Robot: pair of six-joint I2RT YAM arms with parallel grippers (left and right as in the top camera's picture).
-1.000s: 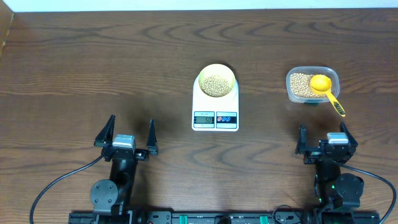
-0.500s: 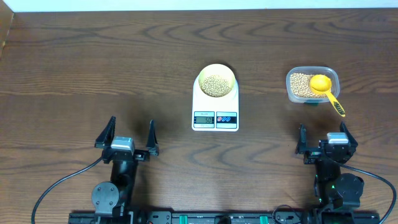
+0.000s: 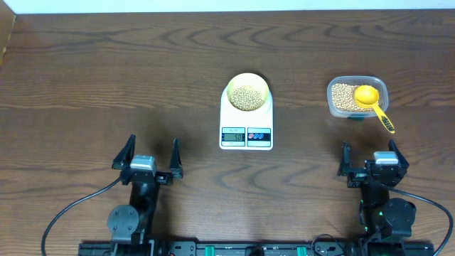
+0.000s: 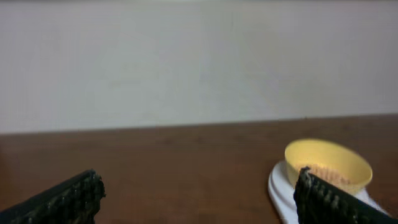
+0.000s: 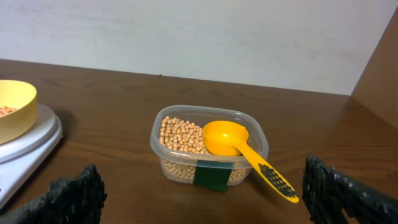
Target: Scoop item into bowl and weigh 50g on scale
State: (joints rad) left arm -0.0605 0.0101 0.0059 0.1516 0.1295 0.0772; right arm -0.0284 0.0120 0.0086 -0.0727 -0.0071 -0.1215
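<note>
Only our left gripper (image 3: 152, 146) has eased back slightly, spread empty like the right gripper (image 3: 370, 149), while the bowl (image 3: 230, 85) of beans (image 3: 247, 97) sits on the scale (image 3: 246, 122), so we judge weighing finished.

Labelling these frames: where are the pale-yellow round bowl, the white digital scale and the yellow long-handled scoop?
pale-yellow round bowl (image 3: 265, 89): overhead view, bare right inner wall.
white digital scale (image 3: 246, 122): overhead view, bare platform in front of bowl.
yellow long-handled scoop (image 5: 225, 137): right wrist view, middle of its cup.
</note>
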